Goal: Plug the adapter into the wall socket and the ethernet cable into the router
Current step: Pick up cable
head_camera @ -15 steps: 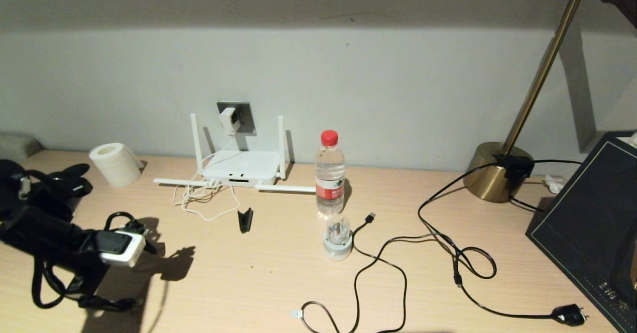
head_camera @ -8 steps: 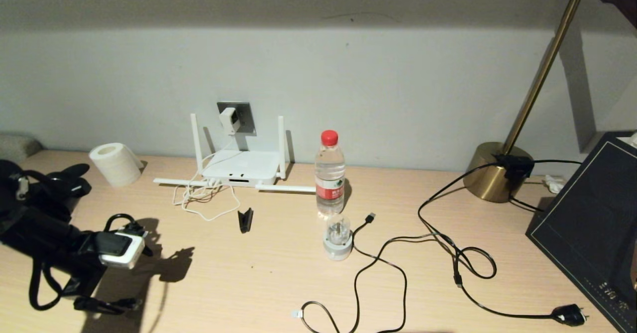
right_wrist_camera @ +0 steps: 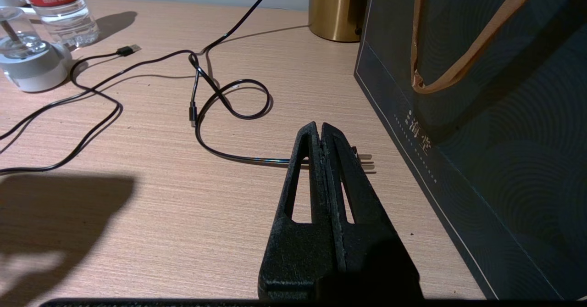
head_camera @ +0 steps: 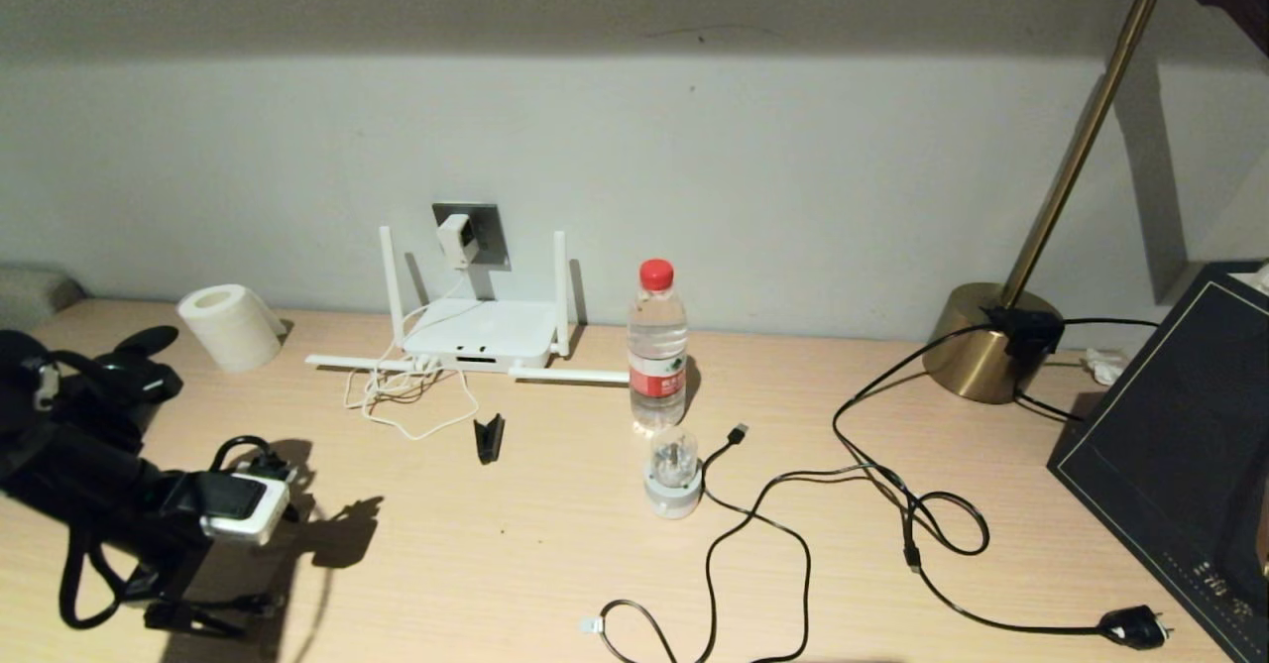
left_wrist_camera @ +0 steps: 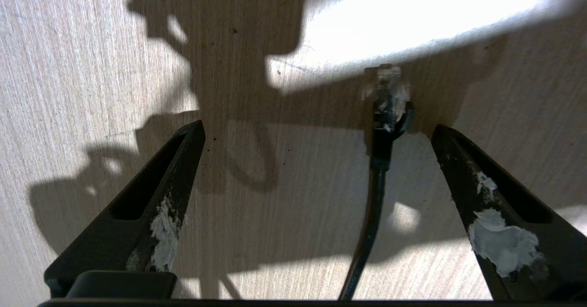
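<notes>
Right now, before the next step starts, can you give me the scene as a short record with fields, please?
power: small white rectangular adapter sits plugged into the square grey wall socket
target: flat white router with four stick antennas, below the socket, no black cable in it
network: thin black ethernet cable, its clear-tipped plug lying on the light wooden table, not gripped
left arm: left pincer open, one finger on each side of that plug
right arm: right pincer shut on nothing, parked beside the dark paper bag
</notes>
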`<state>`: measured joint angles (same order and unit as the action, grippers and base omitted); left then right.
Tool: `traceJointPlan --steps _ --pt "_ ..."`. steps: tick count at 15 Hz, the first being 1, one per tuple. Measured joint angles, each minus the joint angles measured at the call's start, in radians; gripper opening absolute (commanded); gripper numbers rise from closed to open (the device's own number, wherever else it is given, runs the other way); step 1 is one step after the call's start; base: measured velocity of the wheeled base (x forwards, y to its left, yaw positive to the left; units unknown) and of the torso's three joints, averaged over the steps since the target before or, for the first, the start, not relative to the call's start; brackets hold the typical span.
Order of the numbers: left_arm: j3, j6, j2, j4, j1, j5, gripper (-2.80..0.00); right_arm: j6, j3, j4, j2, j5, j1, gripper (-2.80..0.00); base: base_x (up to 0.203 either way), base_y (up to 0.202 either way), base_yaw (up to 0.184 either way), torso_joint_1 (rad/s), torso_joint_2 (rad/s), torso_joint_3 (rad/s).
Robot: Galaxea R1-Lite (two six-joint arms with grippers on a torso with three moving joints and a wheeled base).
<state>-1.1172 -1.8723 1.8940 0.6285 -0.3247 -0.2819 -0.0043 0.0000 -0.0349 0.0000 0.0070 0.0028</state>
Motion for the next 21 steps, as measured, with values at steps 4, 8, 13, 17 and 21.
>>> traceJointPlan --steps 4,8,13,17,21 --pt "0.03 0.002 0.011 -0.031 0.0 -0.003 -2.8 0.0 0.0 0.0 0.0 0.0 0.0 -2.8 0.0 0.0 0.0 0.0 0.0 0.0" --pt "0.059 0.002 0.013 -0.053 -0.002 -0.003 -2.8 0.0 0.0 0.0 0.0 0.0 0.0 -2.8 0.0 0.0 0.0 0.0 0.0 0.0" --pt "0.125 0.003 -0.028 -0.07 -0.002 -0.009 -2.8 0.0 0.0 0.0 0.0 0.0 0.0 -2.8 0.0 0.0 0.0 0.0 0.0 0.0" --pt "0.154 0.013 -0.081 -0.077 0.0 -0.17 -2.8 0.0 0.0 0.0 0.0 0.0 0.0 -2.8 0.0 0.0 0.0 0.0 0.0 0.0" --pt "0.162 0.069 -0.19 -0.152 0.025 -0.306 -2.8 0.0 0.0 0.0 0.0 0.0 0.0 -2.8 0.0 0.0 0.0 0.0 0.0 0.0"
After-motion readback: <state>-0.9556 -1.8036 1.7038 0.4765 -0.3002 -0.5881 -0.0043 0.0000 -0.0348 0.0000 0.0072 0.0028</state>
